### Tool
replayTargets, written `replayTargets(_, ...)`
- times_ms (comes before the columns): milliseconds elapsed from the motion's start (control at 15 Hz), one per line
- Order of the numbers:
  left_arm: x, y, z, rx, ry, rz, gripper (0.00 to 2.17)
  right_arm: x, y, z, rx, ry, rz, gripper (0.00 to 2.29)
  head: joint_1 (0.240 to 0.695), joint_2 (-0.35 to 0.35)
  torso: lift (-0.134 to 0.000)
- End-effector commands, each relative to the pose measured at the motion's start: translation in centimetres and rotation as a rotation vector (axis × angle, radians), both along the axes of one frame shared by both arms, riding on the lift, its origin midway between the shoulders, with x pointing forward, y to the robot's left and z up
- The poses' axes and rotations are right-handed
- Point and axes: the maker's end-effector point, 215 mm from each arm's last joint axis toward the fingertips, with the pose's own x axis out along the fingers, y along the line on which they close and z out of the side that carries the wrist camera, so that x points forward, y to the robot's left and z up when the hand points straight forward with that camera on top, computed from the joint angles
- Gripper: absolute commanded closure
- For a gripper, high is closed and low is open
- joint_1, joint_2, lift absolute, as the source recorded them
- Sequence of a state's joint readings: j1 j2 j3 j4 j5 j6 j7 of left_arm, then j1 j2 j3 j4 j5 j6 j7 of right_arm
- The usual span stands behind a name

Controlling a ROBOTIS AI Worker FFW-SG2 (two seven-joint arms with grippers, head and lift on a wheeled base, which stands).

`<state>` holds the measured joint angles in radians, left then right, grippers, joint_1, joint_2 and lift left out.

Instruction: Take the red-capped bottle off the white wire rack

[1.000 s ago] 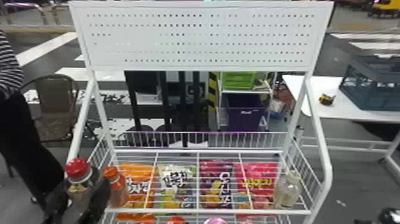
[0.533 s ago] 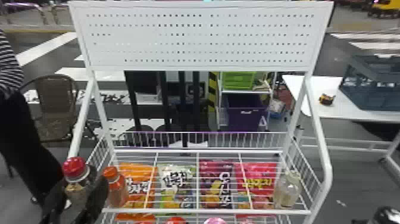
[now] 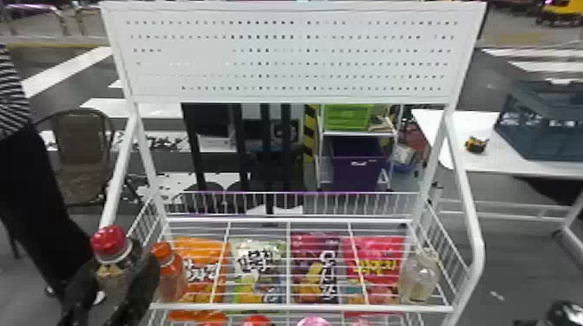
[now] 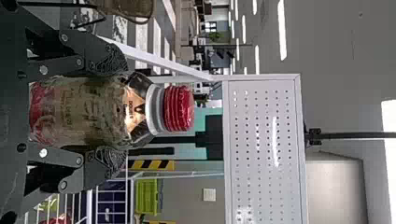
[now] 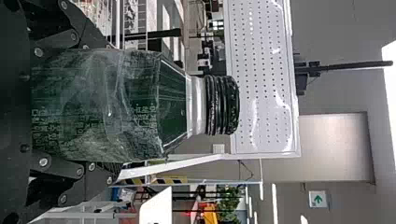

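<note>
In the head view, my left gripper (image 3: 115, 279) is at the rack's front left corner, shut on the red-capped bottle (image 3: 111, 247), whose cap overlaps the rack's left side frame. The left wrist view has this gripper (image 4: 111, 111) with one finger on each side of the upright bottle (image 4: 79, 112). The white wire rack (image 3: 299, 308) stands ahead. A dark green bottle (image 5: 107, 107) with a black cap sits between the fingers of my right gripper (image 5: 100, 109); its cap (image 3: 564, 313) is at the head view's bottom right corner, away from the rack.
An orange-capped bottle (image 3: 170, 273) stands close to the right of my left gripper. Snack bags (image 3: 314, 268) lie across the shelf, with a clear bottle (image 3: 418, 277) at its right end. Upright side frames (image 3: 470, 208) and a perforated panel (image 3: 290, 56) bound the rack.
My left gripper and the red-capped bottle have stayed in place. At the bottom right, the black cap has stayed where it was in the head view.
</note>
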<state>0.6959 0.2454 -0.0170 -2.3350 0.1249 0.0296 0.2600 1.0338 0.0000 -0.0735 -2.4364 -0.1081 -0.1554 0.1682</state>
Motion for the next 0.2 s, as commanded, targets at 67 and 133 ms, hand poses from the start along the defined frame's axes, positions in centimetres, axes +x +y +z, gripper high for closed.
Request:
replayTargets(67,-0.1,-0.21,0.13,-0.002,-0.001,-0.004,2.03,-0.21,-0.03,-0.01,0.004,0.0,-0.001,1.22,0.499,0.0,0.0)
replayTargets(133,-0.11,-0.27,0.03,-0.003,0.001,-0.005,2.03,-0.26,-0.04,0.03,0.004,-0.001,-0.001,1.21,0.499,0.0,0.0)
